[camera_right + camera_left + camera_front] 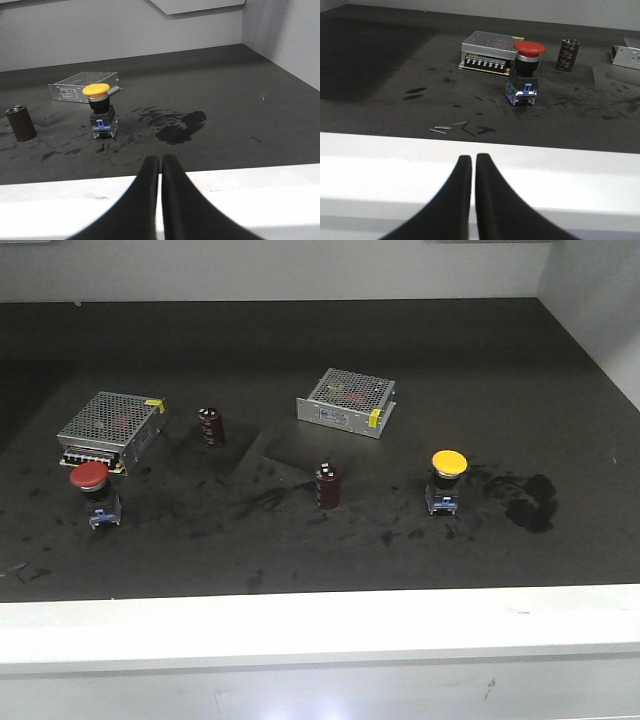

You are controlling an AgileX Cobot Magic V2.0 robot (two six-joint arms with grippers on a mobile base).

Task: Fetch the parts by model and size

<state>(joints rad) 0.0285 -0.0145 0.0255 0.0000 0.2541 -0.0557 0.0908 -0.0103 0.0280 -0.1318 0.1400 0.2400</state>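
Nearest, the left gripper [473, 158] and right gripper [160, 158] hover over the white front ledge [320, 625], jaws pressed together on nothing. Beyond, on the dark tabletop [450, 350], the red-capped push button [92, 490] stands near-left, just before a mesh metal box [110, 428]. The yellow-capped push button [446, 478] stands near-right, well apart. Neither is grasped, so fetching looks unstarted, with both pick-ups left to do.
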